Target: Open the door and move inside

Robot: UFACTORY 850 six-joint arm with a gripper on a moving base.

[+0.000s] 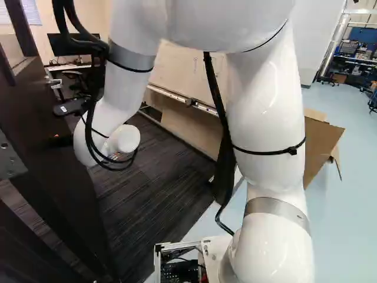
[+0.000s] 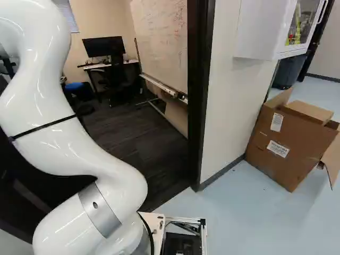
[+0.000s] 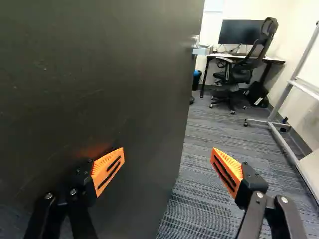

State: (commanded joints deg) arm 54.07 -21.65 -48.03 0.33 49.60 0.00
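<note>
Door (image 3: 104,84) stands open, at the left of the left base view, dark face running along one side of my jaws. My jaws are spread wide, nothing pinched, orange pads (image 3: 108,169) well apart. One jaw is close by the door face; can't tell if it touches. The other is out over the striped carpet (image 3: 197,179), past the door's edge. Silver handle (image 3: 202,50) is ahead of the jaws, near the door's far edge, not between them. My arm (image 1: 268,106) rises right of the middle in the left base view, its wrist end bent over beside the door. Doorframe (image 2: 200,95) upright, right of my arm in the right base view, with pale blue floor (image 2: 239,212) on the near side and carpet inside. In the room: table (image 3: 271,59) with monitor (image 3: 240,32) on it, black office chair (image 3: 238,74) in front. Whiteboard (image 2: 162,37) on a stand, along the side opposite the door. Outside: open cardboard box (image 2: 289,146) on the floor by the wall (image 2: 228,101), white cabinet (image 2: 260,26) mounted above.
</note>
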